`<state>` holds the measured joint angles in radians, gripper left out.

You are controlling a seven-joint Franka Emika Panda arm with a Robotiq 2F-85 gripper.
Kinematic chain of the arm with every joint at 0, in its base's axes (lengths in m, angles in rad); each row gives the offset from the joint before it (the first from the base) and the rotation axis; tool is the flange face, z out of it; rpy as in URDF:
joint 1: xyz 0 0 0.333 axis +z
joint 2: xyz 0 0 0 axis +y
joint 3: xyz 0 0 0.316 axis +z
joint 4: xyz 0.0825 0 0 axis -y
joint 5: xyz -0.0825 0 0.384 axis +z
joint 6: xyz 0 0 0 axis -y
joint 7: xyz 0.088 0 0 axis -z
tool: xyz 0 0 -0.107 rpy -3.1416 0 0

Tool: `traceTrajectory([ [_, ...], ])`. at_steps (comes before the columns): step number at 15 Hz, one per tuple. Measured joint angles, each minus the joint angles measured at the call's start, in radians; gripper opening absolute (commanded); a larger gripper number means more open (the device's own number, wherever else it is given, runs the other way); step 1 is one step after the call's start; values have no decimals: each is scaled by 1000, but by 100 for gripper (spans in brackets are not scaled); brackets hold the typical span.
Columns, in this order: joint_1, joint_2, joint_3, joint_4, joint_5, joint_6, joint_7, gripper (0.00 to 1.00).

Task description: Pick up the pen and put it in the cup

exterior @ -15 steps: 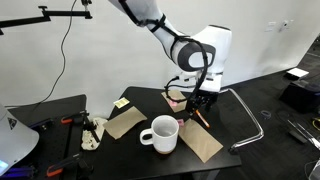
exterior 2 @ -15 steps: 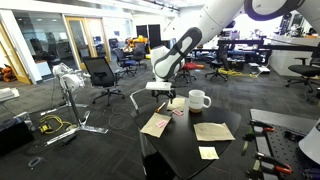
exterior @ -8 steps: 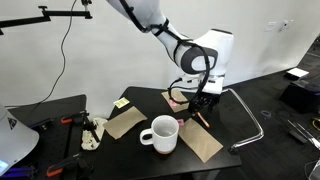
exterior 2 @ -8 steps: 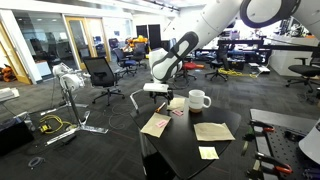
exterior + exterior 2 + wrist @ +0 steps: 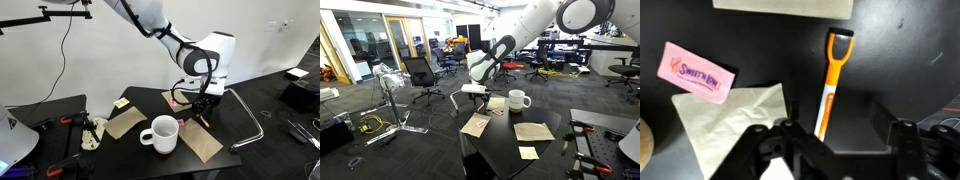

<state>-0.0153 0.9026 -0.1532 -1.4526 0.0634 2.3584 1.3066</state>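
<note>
The pen point(image 5: 830, 85) is a short orange stick lying flat on the black table point(image 5: 900, 50). In the wrist view it points away from me, and its near end sits between my fingers. My gripper point(image 5: 845, 135) is open, low over the pen and astride it, holding nothing. In an exterior view my gripper point(image 5: 203, 108) hangs just above the table, with the pen point(image 5: 199, 117) under it. The cup, a large white mug point(image 5: 160, 133), stands upright near the table's front and also shows in the other exterior view point(image 5: 518, 100). My gripper point(image 5: 480, 92) is beside the cup there.
A pink sweetener packet point(image 5: 697, 71) and a brown napkin point(image 5: 735, 120) lie next to the pen. Brown paper napkins point(image 5: 125, 122) point(image 5: 201, 144) lie on either side of the mug. A yellow note point(image 5: 528, 153) lies near the table edge. Office chairs point(image 5: 423, 75) stand beyond.
My gripper has sunk slightly toward the table over the pen. The pen and the mug have not moved.
</note>
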Motion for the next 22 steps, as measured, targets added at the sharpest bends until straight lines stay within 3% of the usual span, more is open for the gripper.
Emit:
traceTrajectory([
  [6, 0, 23, 0, 32, 1, -8, 0, 1],
  [13, 1, 21, 0, 55, 1, -64, 0, 3],
  [22, 20, -171, 0, 61, -31, -433, -2, 3],
])
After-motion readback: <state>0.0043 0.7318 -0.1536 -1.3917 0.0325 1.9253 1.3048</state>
